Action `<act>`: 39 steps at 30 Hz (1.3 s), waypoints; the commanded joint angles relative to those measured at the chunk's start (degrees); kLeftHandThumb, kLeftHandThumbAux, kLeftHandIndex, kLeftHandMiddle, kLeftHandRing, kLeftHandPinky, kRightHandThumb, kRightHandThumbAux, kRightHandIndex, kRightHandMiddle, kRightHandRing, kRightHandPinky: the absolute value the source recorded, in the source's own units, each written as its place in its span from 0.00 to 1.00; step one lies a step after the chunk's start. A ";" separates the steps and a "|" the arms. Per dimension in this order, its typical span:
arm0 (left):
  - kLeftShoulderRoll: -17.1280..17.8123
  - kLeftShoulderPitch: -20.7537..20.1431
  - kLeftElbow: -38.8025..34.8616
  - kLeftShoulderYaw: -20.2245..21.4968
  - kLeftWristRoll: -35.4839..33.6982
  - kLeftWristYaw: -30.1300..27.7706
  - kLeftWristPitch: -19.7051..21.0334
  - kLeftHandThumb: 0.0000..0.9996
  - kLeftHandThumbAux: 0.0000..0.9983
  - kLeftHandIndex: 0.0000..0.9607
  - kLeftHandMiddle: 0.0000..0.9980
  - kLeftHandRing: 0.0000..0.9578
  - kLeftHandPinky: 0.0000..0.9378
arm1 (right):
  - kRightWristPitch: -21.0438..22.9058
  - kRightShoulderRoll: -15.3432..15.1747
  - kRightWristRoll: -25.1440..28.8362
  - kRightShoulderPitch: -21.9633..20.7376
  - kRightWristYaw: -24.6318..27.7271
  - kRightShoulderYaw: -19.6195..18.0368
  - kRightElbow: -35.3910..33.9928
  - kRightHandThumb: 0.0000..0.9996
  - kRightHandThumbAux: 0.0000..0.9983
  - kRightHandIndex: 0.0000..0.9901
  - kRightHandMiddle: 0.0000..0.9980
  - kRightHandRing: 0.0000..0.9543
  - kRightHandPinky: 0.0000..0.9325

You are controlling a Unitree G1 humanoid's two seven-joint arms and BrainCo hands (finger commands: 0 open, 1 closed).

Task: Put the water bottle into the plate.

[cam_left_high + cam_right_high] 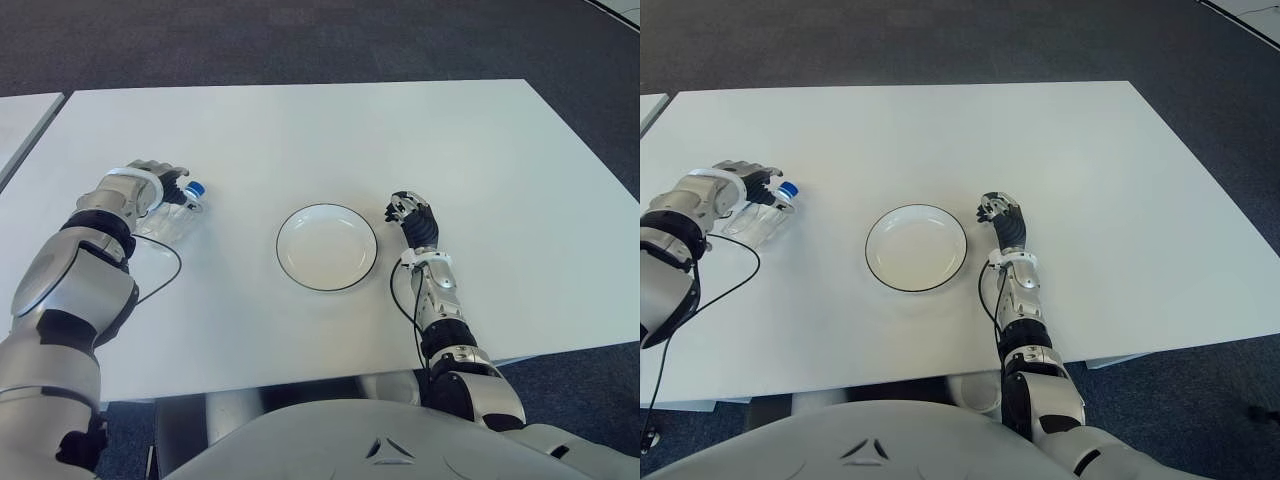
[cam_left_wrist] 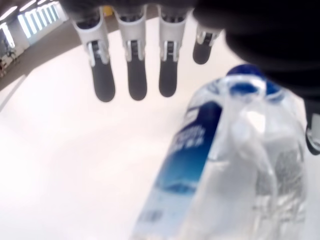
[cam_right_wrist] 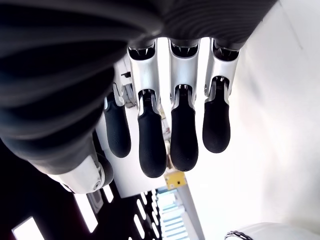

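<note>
The clear water bottle [image 1: 176, 219] with a blue cap and blue label lies on its side at the left of the white table [image 1: 300, 130]. My left hand [image 1: 160, 182] is over its cap end. In the left wrist view its fingers [image 2: 136, 75] stretch out straight past the bottle [image 2: 235, 165] and are not wrapped around it. The white plate [image 1: 327, 247] with a dark rim sits in the middle of the table with nothing on it. My right hand [image 1: 412, 216] shows just right of the plate, its fingers [image 3: 151, 140] relaxed and holding nothing.
A black cable [image 1: 165, 270] loops over the table near my left forearm. Dark carpet [image 1: 300, 40] lies beyond the far edge. A second table edge [image 1: 20, 120] shows at the far left.
</note>
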 commanded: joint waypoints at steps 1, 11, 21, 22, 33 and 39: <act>1.11 -1.32 -0.09 0.99 -1.20 -5.13 -0.60 0.55 0.38 0.02 0.18 0.24 0.28 | 4.16 0.45 0.14 3.72 -0.72 -0.21 3.83 0.71 0.73 0.44 0.62 0.61 0.62; 5.57 -1.53 -3.51 2.72 -2.69 -12.53 -3.90 0.48 0.41 0.01 0.14 0.21 0.29 | 3.78 0.30 -0.02 3.80 -0.31 -0.20 3.94 0.71 0.73 0.44 0.62 0.61 0.62; 8.35 0.77 -7.17 4.26 -4.08 -18.81 -4.11 0.40 0.38 0.08 0.14 0.22 0.33 | 3.60 0.07 -0.20 3.86 0.28 -0.05 4.02 0.71 0.73 0.44 0.62 0.61 0.62; 8.56 1.02 -7.47 4.37 -4.25 -19.35 -4.08 0.40 0.38 0.08 0.14 0.23 0.34 | 3.56 0.06 -0.21 3.85 0.31 -0.06 4.04 0.71 0.73 0.44 0.62 0.61 0.62; 9.37 5.05 -6.38 4.84 -4.88 -20.94 -4.33 0.34 0.39 0.09 0.12 0.19 0.31 | 3.76 -0.05 -0.68 3.60 -0.31 -0.07 4.41 0.71 0.73 0.44 0.62 0.61 0.61; 8.29 8.11 -4.75 5.03 -5.18 -18.27 -4.44 0.33 0.40 0.11 0.12 0.18 0.32 | 3.82 -0.03 -0.60 3.35 -0.36 -0.19 4.72 0.71 0.73 0.44 0.61 0.61 0.61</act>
